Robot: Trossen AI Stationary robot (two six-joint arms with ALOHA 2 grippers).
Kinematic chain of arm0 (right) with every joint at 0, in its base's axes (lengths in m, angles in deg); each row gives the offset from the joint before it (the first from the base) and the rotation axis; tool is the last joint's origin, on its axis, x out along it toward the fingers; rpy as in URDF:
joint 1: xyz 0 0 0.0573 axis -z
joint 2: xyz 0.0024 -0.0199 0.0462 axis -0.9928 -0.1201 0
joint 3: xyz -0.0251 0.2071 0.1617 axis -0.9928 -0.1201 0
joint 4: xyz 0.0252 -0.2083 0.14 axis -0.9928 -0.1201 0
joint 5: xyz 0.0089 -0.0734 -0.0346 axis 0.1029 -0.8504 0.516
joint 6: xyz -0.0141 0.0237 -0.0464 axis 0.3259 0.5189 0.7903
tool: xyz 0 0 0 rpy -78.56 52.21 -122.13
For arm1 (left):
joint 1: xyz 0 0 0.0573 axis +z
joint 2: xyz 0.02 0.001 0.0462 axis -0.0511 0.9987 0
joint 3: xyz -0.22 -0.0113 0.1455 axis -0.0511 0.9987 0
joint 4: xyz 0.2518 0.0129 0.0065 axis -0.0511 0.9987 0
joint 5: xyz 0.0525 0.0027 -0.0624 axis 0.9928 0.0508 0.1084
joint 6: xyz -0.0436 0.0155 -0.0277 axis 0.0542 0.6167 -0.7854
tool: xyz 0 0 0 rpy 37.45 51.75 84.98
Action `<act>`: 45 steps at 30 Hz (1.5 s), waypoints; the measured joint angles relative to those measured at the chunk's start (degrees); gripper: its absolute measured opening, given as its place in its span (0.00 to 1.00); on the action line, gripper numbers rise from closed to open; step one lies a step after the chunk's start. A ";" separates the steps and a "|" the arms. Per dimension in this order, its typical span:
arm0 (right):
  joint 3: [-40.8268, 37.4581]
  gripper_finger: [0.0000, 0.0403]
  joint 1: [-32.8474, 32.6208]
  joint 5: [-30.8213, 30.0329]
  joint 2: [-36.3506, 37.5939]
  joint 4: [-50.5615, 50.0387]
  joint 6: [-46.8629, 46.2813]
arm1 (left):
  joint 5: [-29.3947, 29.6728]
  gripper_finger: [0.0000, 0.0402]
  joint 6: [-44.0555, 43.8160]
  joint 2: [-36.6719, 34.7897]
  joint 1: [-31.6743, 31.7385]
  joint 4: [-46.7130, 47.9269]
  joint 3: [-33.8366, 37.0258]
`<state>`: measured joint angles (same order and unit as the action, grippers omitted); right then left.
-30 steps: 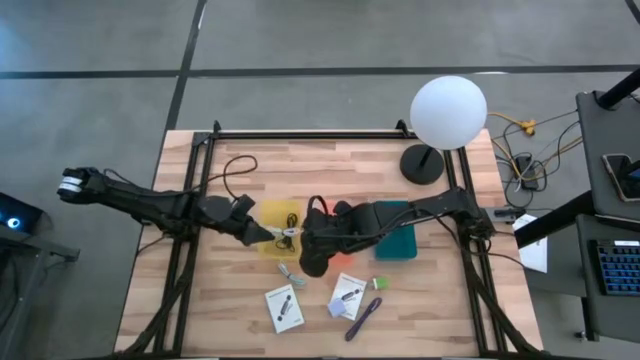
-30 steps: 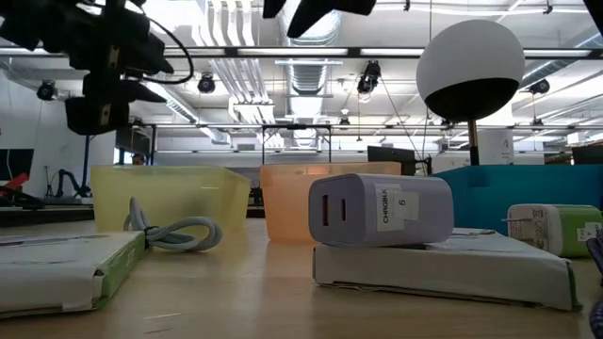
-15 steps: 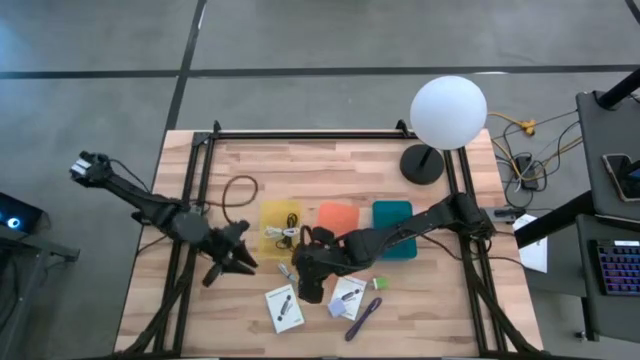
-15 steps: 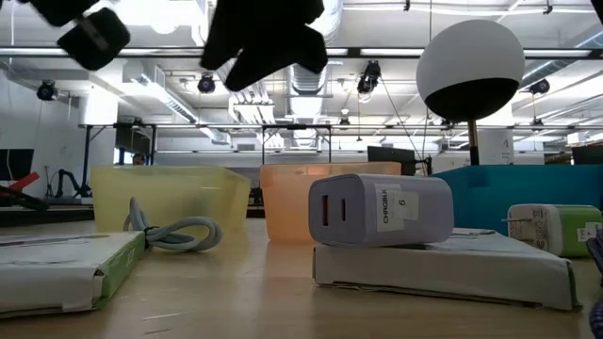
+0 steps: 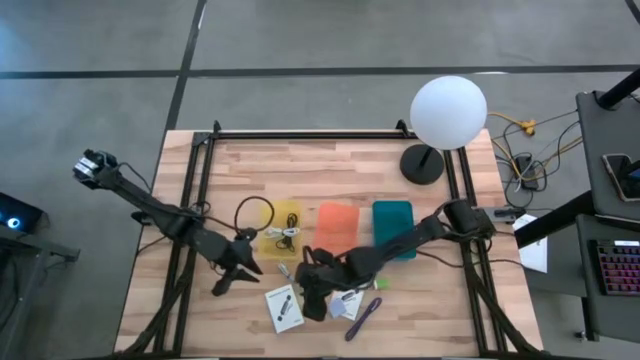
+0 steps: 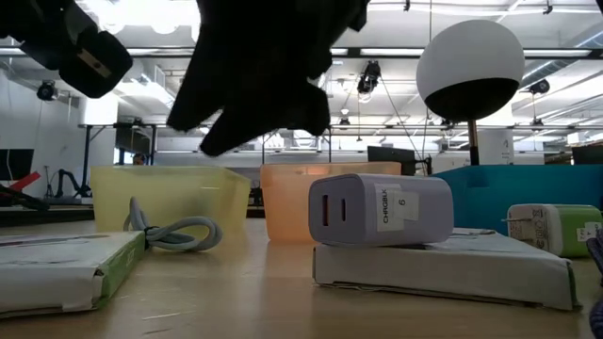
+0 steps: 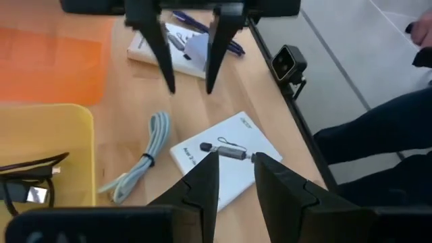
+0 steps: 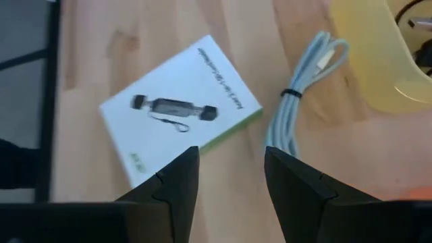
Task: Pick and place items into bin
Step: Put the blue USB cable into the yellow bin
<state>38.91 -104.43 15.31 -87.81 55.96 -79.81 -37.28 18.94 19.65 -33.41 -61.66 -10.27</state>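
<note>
- Right gripper [image 8: 226, 179] hovers part open and empty above a white box [image 8: 181, 109], beside the grey cable [image 8: 302, 101].
- Left gripper [image 7: 236, 179], narrowly open, holds nothing, by the yellow bin [image 5: 281, 226].

We see a light wooden table [image 5: 330, 170] bearing three bins in a row: yellow [image 5: 281, 226], orange [image 5: 338, 222] and teal [image 5: 393, 226]. A white globe lamp [image 5: 447, 112] stands at the far right. Nearer lie two white boxes [image 5: 284, 308], a coiled grey cable [image 5: 285, 270], a small green block [image 5: 380, 284] and a purple strap [image 5: 364, 318].
</note>
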 joint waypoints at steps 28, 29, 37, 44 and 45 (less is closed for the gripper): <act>3.68 0.24 -0.08 -5.61 -8.09 -0.61 8.86 | 1.93 0.20 -0.19 1.10 0.11 -0.86 0.00; 3.72 0.24 -0.10 -5.39 -8.42 -0.34 8.85 | 1.94 0.20 -0.21 1.10 0.11 -1.13 0.00; 3.46 0.17 0.23 -4.25 -9.04 -1.19 8.42 | 2.15 0.20 -0.27 1.06 0.11 -2.48 0.00; 3.77 0.07 0.40 -4.41 -8.30 -3.38 7.24 | 2.52 0.20 -0.27 1.06 0.11 -2.42 0.00; 4.40 0.06 0.40 -4.40 -8.27 -4.46 7.26 | 2.52 0.20 -0.27 1.06 0.11 -2.42 0.00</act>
<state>43.30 -104.03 10.91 -96.08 51.50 -72.55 -34.76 18.67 20.71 -33.30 -64.07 -10.27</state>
